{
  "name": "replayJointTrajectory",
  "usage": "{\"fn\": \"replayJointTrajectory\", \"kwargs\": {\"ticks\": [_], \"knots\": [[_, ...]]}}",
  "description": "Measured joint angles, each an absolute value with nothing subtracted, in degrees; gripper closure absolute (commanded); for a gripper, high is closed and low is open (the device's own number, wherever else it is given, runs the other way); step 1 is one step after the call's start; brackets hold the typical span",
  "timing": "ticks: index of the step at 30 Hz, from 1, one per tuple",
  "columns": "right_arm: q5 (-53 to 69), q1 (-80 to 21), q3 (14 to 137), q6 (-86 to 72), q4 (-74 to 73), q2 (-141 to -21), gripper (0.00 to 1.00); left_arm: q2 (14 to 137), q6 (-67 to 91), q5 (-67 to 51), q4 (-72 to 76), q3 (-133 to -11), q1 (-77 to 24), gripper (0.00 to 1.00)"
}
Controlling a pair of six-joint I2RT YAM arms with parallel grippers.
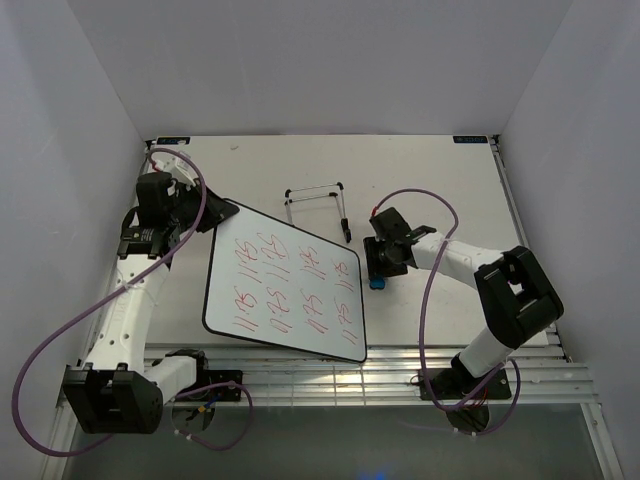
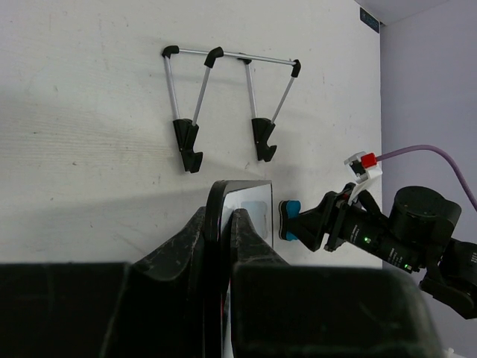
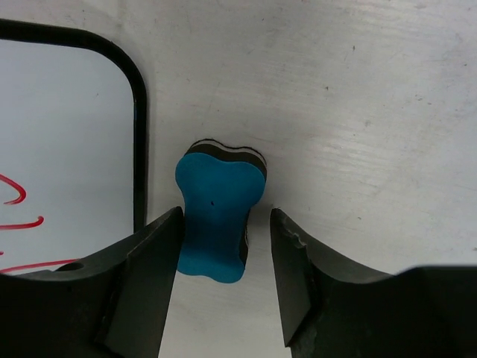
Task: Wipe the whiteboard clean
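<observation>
1. A white table (image 1: 440, 180) sits inside plain white walls (image 1: 300, 60), with both arms reaching in from the near edge.
2. The whiteboard (image 1: 285, 290) is at the left-centre of the table, turned at an angle, and rows of red handwriting cover it.
3. The overhead view shows the left gripper (image 1: 205, 215) at the board's far left corner. Only the left wrist view shows the grip itself: the fingers (image 2: 182, 246) are pinched tight on the black rim of the whiteboard (image 2: 250, 205), one on each face.
4. A blue eraser (image 1: 377, 283) lies on the table just beside the board's right edge, under the right gripper (image 1: 382, 260).
5. The right wrist view alone makes that gripper's state clear. The right gripper (image 3: 225, 220) straddles the eraser (image 3: 216, 216) with its jaws narrowed but not clamped. One finger is at the eraser's side and a gap remains at the other.
6. A wire stand (image 1: 318, 205) lies on the far side of the board, well apart from the left gripper but with one foot close to the right one. The left wrist view shows the stand (image 2: 223, 104) with its four black-tipped legs.
</observation>
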State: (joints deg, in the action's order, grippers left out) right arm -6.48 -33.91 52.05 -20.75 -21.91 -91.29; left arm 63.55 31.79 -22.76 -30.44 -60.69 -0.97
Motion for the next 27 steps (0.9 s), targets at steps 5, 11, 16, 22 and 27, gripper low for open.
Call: {"fn": "replayJointTrajectory", "kwargs": {"ticks": [5, 11, 16, 22, 27], "knots": [[-6.8, -34.3, 52.1, -20.8, -20.8, -92.9, 0.61, 62.7, 31.8, -22.3, -30.4, -60.2, -1.0, 1.0], [-7.6, -34.7, 52.2, -20.7, -20.8, -92.9, 0.77, 62.2, 32.0, -22.5, -29.9, -59.3, -1.0, 1.0], [-8.7, -35.2, 52.4, -20.6, -21.6, -91.7, 0.76, 61.2, 32.4, -22.5, -29.1, -57.8, -0.9, 1.0], [-4.2, -35.5, 53.1, -19.2, -22.9, -85.3, 0.78, 60.6, 32.9, -22.5, -28.5, -57.0, -0.9, 1.0], [6.1, -39.3, 53.7, -18.9, -18.6, -77.3, 0.78, 60.4, 33.5, -22.7, -27.6, -56.0, -0.9, 1.0]]}}
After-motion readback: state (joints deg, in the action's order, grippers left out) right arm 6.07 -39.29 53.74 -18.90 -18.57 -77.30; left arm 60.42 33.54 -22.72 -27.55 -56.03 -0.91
